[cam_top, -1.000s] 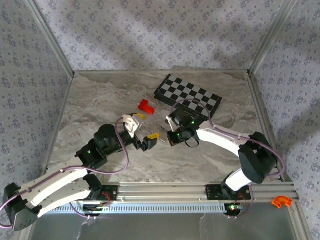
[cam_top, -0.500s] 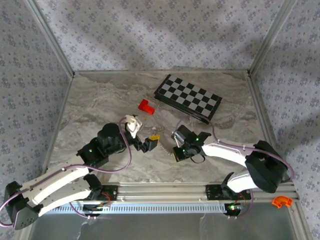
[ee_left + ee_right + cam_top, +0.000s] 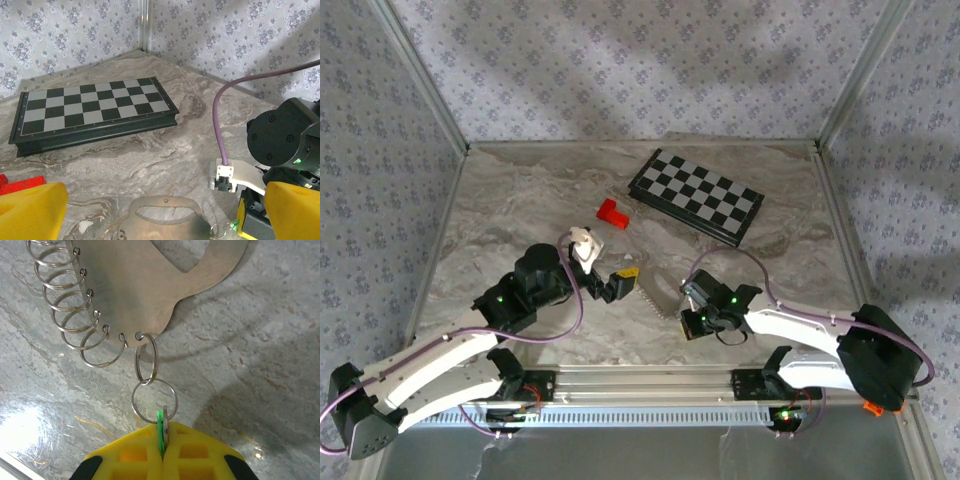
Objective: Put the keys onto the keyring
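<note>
The green key [image 3: 160,432] is pinched edge-on in the tightly shut right claw [image 3: 162,452], right against the keyring [image 3: 154,400] that is linked to the last loop of the steel plate [image 3: 145,285] on the table [image 3: 260,365]. Threading looks to be the step in hand, though whether the key is through cannot be told. The left claw [image 3: 162,212] is held wide open and empty well above the table, and the right claw is likely to open and release the key next.
</note>
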